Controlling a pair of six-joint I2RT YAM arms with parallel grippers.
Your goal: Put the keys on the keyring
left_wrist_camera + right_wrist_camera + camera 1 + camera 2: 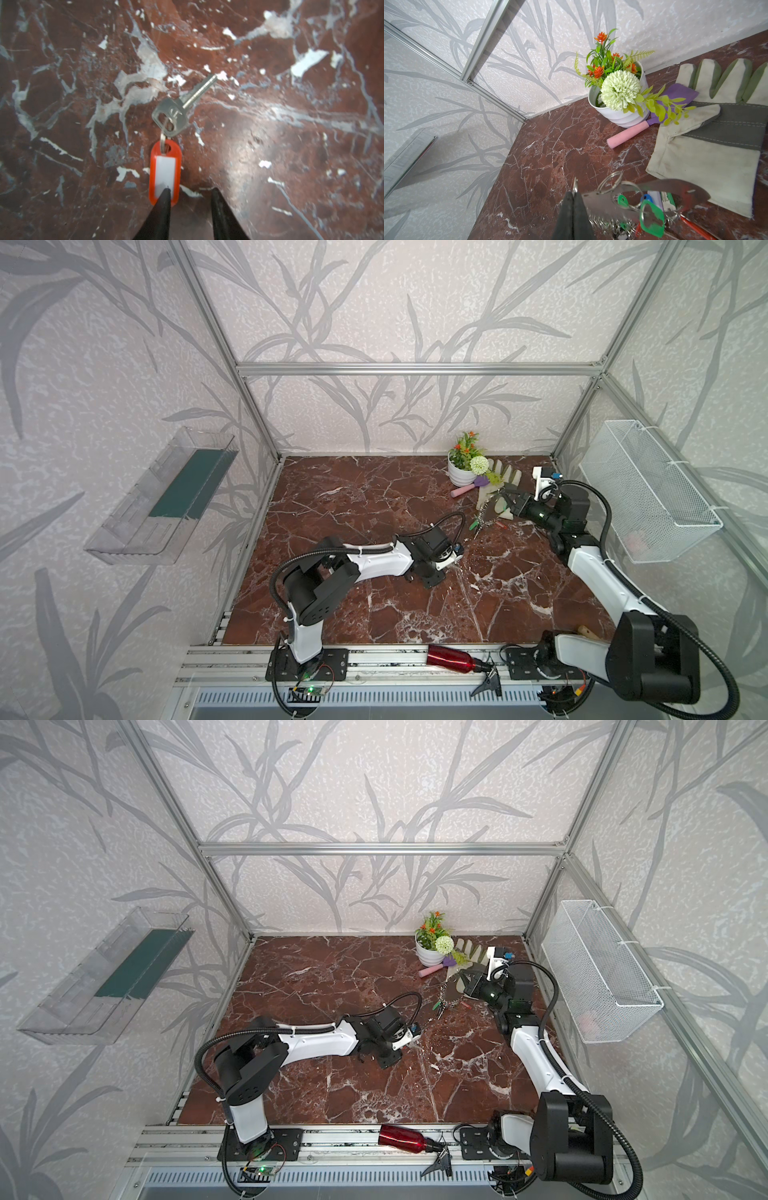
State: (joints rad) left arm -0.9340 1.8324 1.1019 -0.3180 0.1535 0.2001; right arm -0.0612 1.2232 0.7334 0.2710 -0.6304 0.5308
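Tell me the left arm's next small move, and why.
Probably shift the left pincer sideways to straddle the red tag: its jaws stand open, one fingertip over the tag's end, the gap beside it. The right pincer holds the keyring.

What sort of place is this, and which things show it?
Probably a robot test cell dressed as a home corner: aluminium frame with wallpapered panels, robot arms bolted to a front rail, flower pot and work glove on the marble-look tabletop.

Marble tbl w/ key (orange tag), pot, glove, trowel.
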